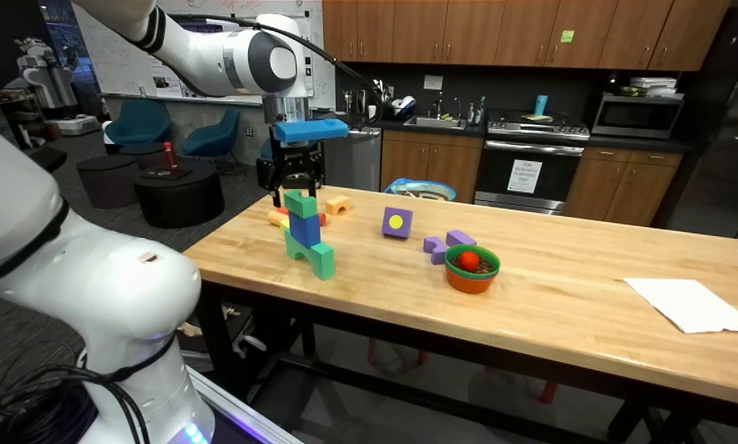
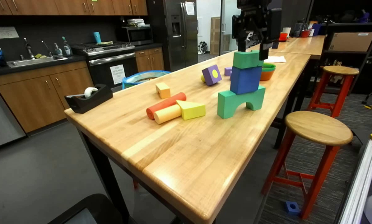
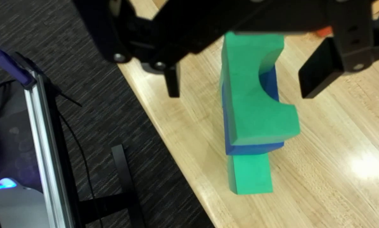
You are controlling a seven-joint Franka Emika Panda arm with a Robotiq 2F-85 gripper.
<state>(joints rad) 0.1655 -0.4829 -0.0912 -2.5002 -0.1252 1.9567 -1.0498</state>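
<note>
Gripper (image 1: 294, 196) astride the top green block (image 1: 300, 206), jaws apart

In an exterior view, an orange bowl (image 1: 469, 284) sits near the robot-side long edge of the worktop (image 1: 560, 308); a green bowl (image 1: 495, 259) nests in it, holding brown bits (image 1: 485, 267) and a red ball (image 1: 469, 261). Past the kitchen-side edge is a blue-rimmed bin (image 1: 441, 187), its contents too small to name. The top green block lies on a blue block (image 1: 305, 231) on a green arch (image 1: 322, 259), near the worktop's left short edge.

In an exterior view, both bowls show partly behind the blue block; a tape dispenser (image 2: 91, 101) carries a white roll (image 2: 90, 92) at the kitchen-side corner of that short edge.

In the wrist view, the jaws stand wide, one each side of the top green block, with worktop showing in both gaps. Its long axis slants to the robot-side edge; its curved notch faces away from that edge.
</note>
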